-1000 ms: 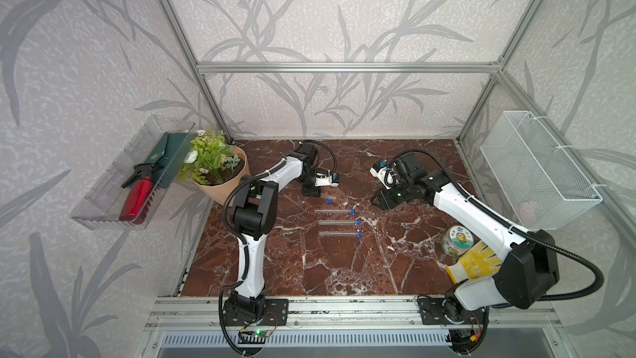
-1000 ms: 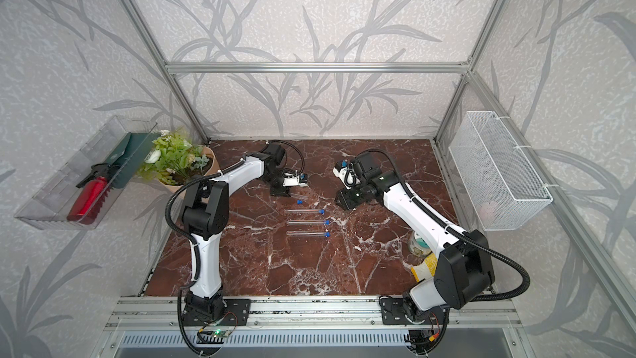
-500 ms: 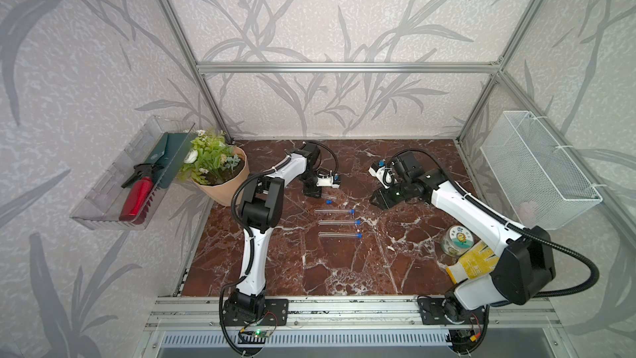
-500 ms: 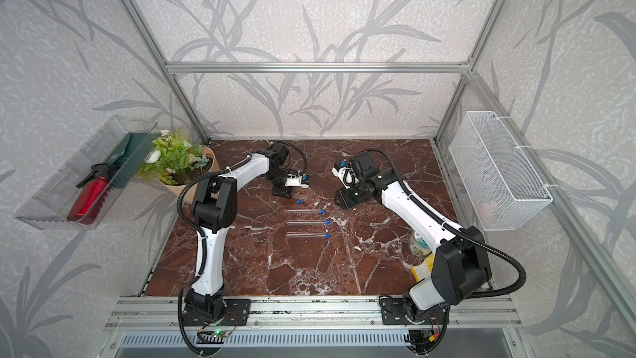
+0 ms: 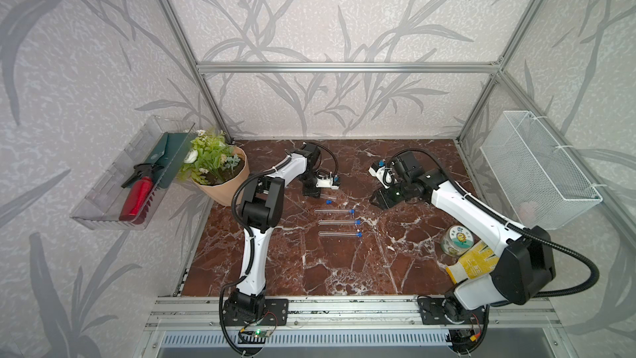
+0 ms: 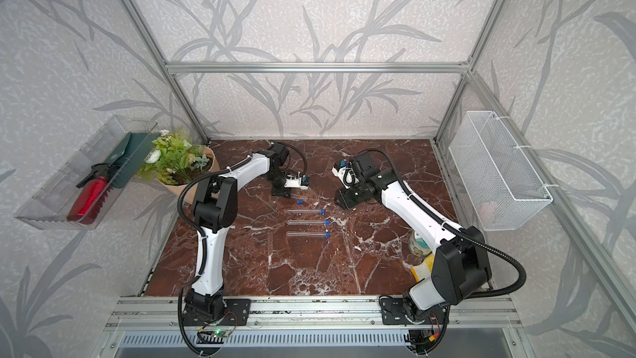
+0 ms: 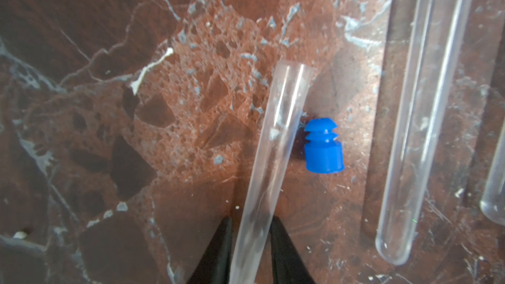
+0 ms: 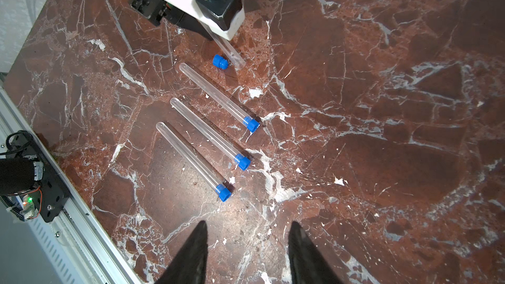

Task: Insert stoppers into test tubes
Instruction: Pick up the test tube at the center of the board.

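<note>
Loose stopper (image 7: 323, 148) down on the table (image 5: 344, 270). Just behind it lies the open tube (image 7: 273, 146), its far end running back between the fingers of the left gripper (image 7: 251, 219), left of the stopper. In front of the stopper, three stoppered tubes (image 5: 339, 222) lie side by side. The right gripper (image 8: 248, 223) sits well off to its right.

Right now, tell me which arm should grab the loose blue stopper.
Right. The left gripper is clamped on the unstoppered tube, so it is busy. The right gripper is open and empty, and the loose stopper lies in plain view ahead of it, beside that tube.
</note>
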